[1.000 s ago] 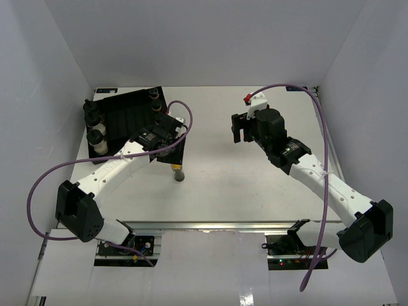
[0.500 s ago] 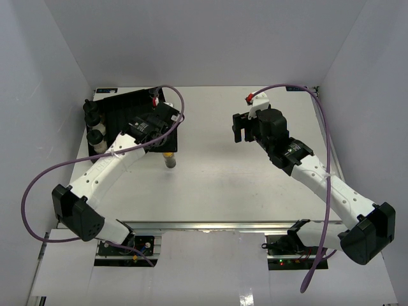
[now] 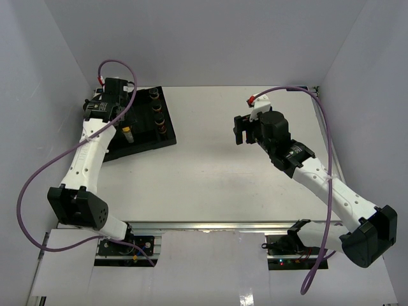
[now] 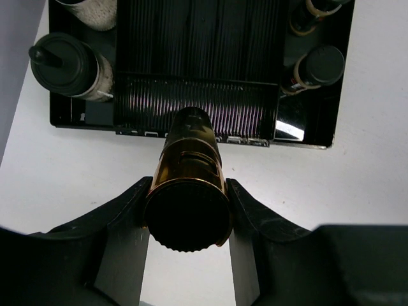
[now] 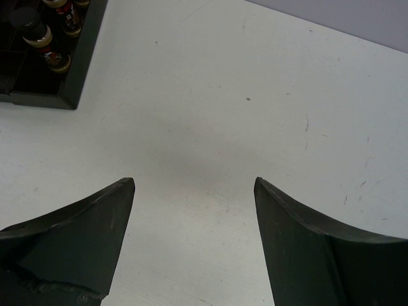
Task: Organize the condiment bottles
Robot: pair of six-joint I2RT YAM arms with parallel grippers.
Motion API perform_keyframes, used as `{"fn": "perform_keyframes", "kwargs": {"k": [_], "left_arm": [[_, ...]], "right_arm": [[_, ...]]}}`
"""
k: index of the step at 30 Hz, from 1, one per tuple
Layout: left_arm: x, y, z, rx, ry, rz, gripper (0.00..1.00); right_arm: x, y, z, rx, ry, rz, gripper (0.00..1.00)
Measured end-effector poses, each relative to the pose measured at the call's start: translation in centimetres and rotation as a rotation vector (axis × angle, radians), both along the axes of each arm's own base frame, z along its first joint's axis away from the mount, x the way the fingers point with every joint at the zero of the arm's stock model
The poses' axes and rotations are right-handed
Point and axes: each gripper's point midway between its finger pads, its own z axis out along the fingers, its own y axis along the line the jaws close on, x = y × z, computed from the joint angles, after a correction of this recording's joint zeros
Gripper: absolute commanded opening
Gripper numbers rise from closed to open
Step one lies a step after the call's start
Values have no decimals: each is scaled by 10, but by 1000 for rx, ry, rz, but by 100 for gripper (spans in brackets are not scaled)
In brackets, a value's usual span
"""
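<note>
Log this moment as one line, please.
left jaws: shut on amber bottle at black tray | right jaws: open, empty | other jars in tray

Top external: high behind the near edge, facing down on the whole table [image 3: 223,178]. Left wrist: close above the black ribbed tray [image 4: 197,64] at the far left corner. Right wrist: low over mid-table, sharing one corner of that tray.

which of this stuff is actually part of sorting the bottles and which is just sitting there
Part of the job: amber bottle clamped in the left jaws; pale jars and dark bottles standing in the black tray.
Just there: right jaws, open and empty over the table; purple cables.
</note>
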Motion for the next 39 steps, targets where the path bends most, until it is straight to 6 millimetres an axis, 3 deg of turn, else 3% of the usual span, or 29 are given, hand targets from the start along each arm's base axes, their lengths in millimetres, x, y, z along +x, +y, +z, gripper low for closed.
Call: {"fn": "perform_keyframes", "kwargs": {"k": [6, 14, 31, 33, 36, 39], "left_arm": [[19, 18, -10, 1, -1, 20, 0], [38, 17, -25, -33, -2, -9, 0], [33, 24, -77, -43, 90, 0, 0], [34, 28, -85, -45, 106, 7, 10], [37, 30, -94, -51, 122, 7, 43], [40, 31, -95, -52, 116, 3, 65]], "right_arm": [[-1, -1, 0, 1, 0, 2, 82], [-2, -2, -5, -4, 3, 3, 82], [-1, -4, -3, -2, -2, -4, 82], [-1, -5, -3, -2, -2, -6, 82], [-1, -5, -3, -2, -2, -7, 82], [-1, -6, -3, -3, -2, -8, 82]]}}
